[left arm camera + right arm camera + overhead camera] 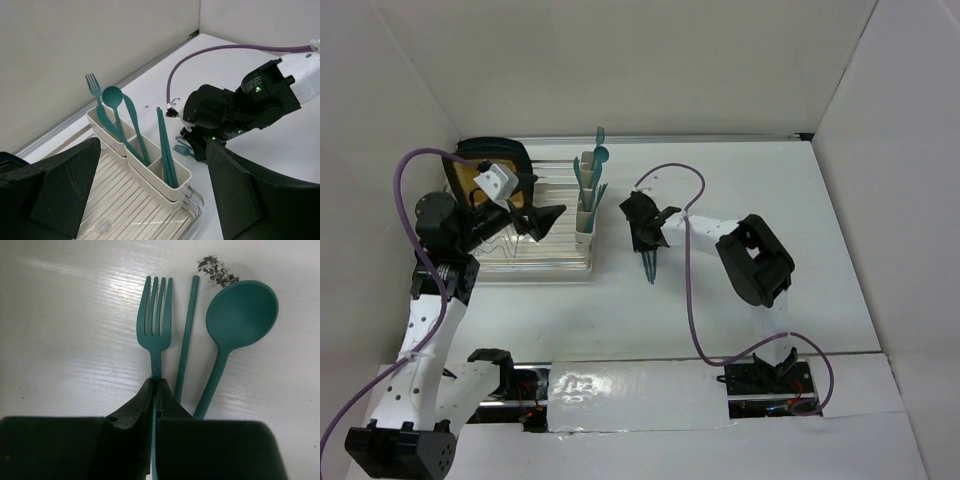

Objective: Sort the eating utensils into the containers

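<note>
The right claw (155,392), closed on the thin handle of the fork (155,320), holds plastic judged light, stiff and slick: grip mid-handle against pivoting; the left claw (152,160) stands wide

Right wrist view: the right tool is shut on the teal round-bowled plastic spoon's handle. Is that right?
No: the right tool is shut on the handle of the teal four-tined plastic fork; the right wrist view shows the spoon lying free.

Clear wire dish rack (560,258) on white table (770,180), 1 dark-rimmed tan item (468,178) at rack's far-L corner.
</note>
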`<move>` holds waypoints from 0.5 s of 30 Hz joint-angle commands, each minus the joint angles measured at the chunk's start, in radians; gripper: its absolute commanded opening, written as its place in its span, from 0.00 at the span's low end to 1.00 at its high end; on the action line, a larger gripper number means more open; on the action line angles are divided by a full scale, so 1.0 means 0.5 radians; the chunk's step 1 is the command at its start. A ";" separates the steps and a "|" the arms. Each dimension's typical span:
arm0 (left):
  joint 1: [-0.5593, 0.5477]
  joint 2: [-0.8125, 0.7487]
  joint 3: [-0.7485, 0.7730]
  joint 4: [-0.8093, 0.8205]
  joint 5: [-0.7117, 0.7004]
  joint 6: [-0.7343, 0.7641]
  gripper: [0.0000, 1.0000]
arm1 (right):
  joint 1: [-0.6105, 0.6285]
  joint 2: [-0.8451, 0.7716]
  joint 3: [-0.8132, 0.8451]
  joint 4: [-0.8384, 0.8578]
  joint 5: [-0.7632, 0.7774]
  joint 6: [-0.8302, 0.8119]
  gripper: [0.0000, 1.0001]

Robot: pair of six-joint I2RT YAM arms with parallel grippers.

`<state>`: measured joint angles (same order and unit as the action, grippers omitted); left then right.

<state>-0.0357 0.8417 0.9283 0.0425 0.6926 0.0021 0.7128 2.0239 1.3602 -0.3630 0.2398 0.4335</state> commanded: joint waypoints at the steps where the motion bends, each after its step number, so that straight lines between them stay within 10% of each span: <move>1: 0.007 0.007 0.107 -0.023 0.158 0.036 0.99 | -0.023 0.082 -0.189 -0.265 0.122 0.068 0.00; 7: -0.030 0.117 0.218 -0.202 -0.025 -0.592 1.00 | -0.201 -0.742 -0.597 0.348 -0.635 0.068 0.00; 15: -0.339 0.513 0.416 -0.309 -0.191 -0.869 1.00 | -0.281 -1.136 -0.493 0.367 -0.857 0.210 0.00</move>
<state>-0.1497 1.0042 1.0439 -0.0795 0.6666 -0.3313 0.5785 1.5257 1.0916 -0.2478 -0.0914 0.5140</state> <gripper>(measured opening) 0.996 0.021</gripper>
